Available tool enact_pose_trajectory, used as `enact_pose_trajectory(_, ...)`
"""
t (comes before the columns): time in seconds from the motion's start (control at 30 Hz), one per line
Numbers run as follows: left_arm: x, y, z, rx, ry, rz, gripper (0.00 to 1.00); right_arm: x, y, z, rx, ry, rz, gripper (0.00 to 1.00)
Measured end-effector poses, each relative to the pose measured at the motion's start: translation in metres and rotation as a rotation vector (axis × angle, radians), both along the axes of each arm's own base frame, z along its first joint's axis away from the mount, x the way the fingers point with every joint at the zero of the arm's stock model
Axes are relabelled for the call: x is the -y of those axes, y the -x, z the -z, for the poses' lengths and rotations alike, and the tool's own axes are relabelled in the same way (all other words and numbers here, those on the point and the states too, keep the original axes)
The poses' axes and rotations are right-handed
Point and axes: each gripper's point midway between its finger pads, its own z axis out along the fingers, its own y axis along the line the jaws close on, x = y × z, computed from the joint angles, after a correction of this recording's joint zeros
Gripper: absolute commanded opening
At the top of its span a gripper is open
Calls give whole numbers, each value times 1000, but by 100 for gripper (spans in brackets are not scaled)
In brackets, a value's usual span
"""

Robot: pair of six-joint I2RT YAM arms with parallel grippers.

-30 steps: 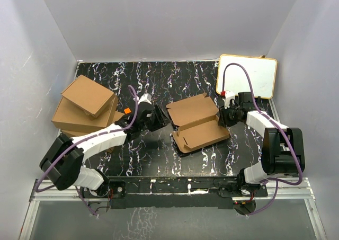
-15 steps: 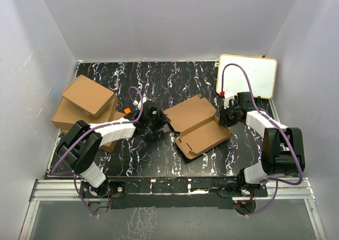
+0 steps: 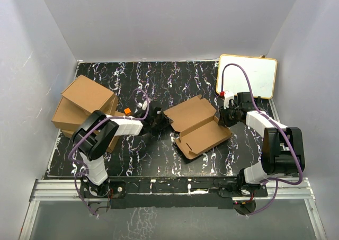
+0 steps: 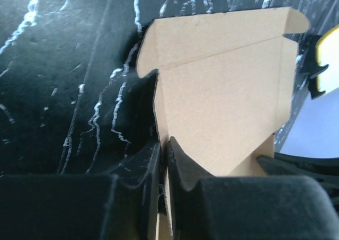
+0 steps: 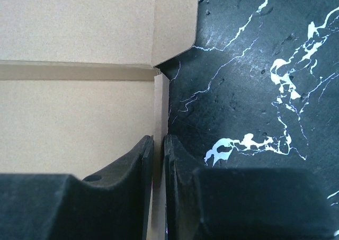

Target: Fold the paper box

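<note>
On black marbled tabletop (image 3: pixel 159 160), left claw (image 4: pixel 163 144) and right claw (image 5: pixel 158 142) pinch edges of corrugated paper box (image 3: pixel 192 114)

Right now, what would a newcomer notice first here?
The brown corrugated-cardboard mailer box lies open mid-table, with the left gripper and right gripper pinching its cardboard edges at opposite ends. A pile of closed brown cardboard boxes sits at the left edge, and a yellow-rimmed white board in the far right corner.

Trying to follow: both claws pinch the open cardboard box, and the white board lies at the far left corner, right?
No, the white board lies at the far right corner, as the top view shows. The left claw and right claw do pinch the paper box.
</note>
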Motion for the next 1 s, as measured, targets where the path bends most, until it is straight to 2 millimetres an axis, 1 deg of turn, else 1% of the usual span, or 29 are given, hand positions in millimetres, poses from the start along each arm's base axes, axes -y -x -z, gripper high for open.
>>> enact_pose_trajectory(0.03, 2, -2, 0, 5, 7, 0, 0, 0, 0, 0, 0, 0, -1, 20)
enact_pose_trajectory(0.13, 6, -7, -7, 29, 24, 8, 0, -1, 0, 0, 0, -5, -4, 26)
enact_pose_trajectory(0.2, 5, -8, -7, 43, 11, 21, 0, -3, 1, -1, -2, -19, -12, 39)
enact_pose_trajectory(0.3, 4, -10, -9, 79, -34, 61, 0, -6, 3, -6, -13, -59, -28, 57)
enact_pose_trajectory(0.37, 2, -12, -14, 126, -73, 101, 0, -6, 2, -13, -8, -92, -36, 64)
enact_pose_trajectory(0.43, -1, -15, -23, 192, -123, 154, 0, -5, 0, -21, 14, -125, -46, 69)
enact_pose_trajectory(0.53, -4, -19, -43, 311, -189, 236, 0, -1, 1, -38, 56, -180, -51, 76)
enact_pose_trajectory(0.63, -5, -24, -73, 457, -236, 308, 0, -2, 1, -61, 127, -226, -75, 81)
enact_pose_trajectory(0.7, -4, -27, -93, 551, -256, 346, 0, -7, 0, -76, 173, -261, -107, 85)
enact_pose_trajectory(0.77, -4, -27, -107, 626, -271, 378, 0, -14, 0, -88, 213, -295, -141, 89)
enact_pose_trajectory(0.83, -5, -26, -119, 694, -291, 408, 0, -21, -1, -100, 259, -338, -185, 92)
enact_pose_trajectory(0.9, -7, -23, -126, 753, -309, 434, 0, -22, -5, -108, 288, -366, -195, 93)
enact_pose_trajectory(1.0, -13, -17, -129, 813, -340, 468, 0, -17, -13, -120, 337, -409, -191, 93)
